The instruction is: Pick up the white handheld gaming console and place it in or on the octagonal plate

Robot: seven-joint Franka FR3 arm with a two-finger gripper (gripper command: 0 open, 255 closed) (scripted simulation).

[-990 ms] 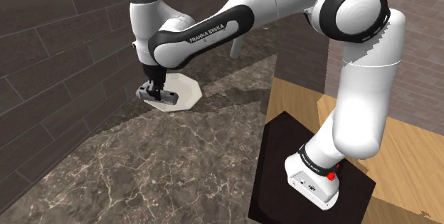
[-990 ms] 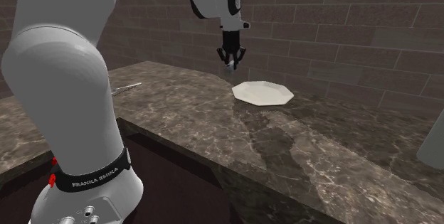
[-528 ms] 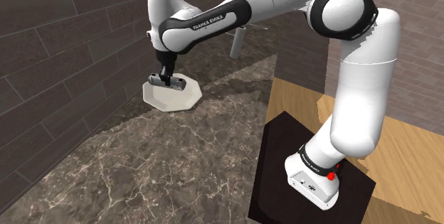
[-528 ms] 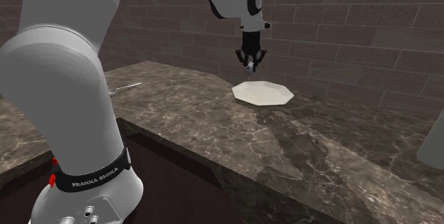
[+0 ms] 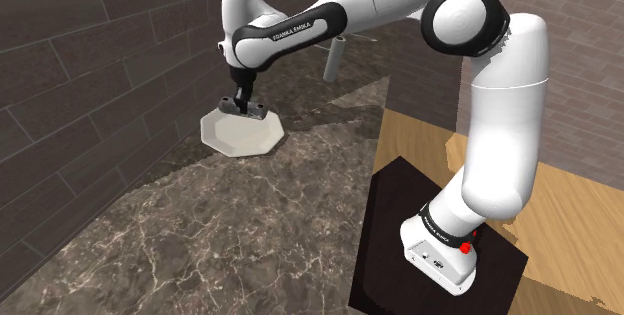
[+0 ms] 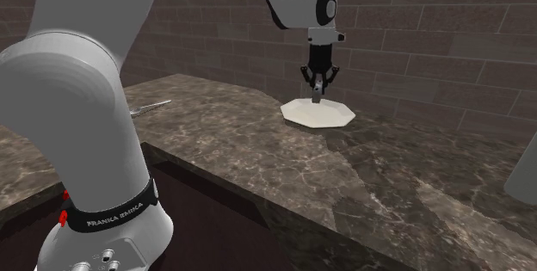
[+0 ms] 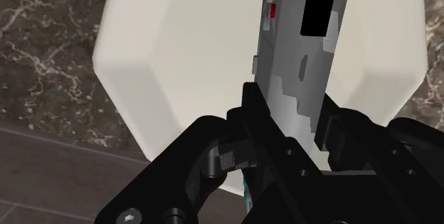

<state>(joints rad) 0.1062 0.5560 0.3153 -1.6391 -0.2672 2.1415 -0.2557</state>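
Dark marble tabletop [image 5: 200, 233], brick wall [image 5: 80, 53] behind, wood floor [image 5: 570, 213], grey cylinder [image 5: 334, 58] at back.

A: What crowds the plate [image 5: 240, 135]?
B: A brick wall [image 5: 90, 73] stands just behind it. Above it, the gripper [image 6: 319, 93] clasps a grey console [image 7: 302, 66].
A: Any open room?
B: Yes. The marble counter [image 5: 230, 233] lies wide and open toward the stand [image 5: 395, 213].

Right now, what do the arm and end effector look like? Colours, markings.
The arm is white, rounded links with dark joints. A black forearm band reads FRANKA EMIKA in white; so does a black ring near the base, above a red dot. The end effector is all black, two fingers.
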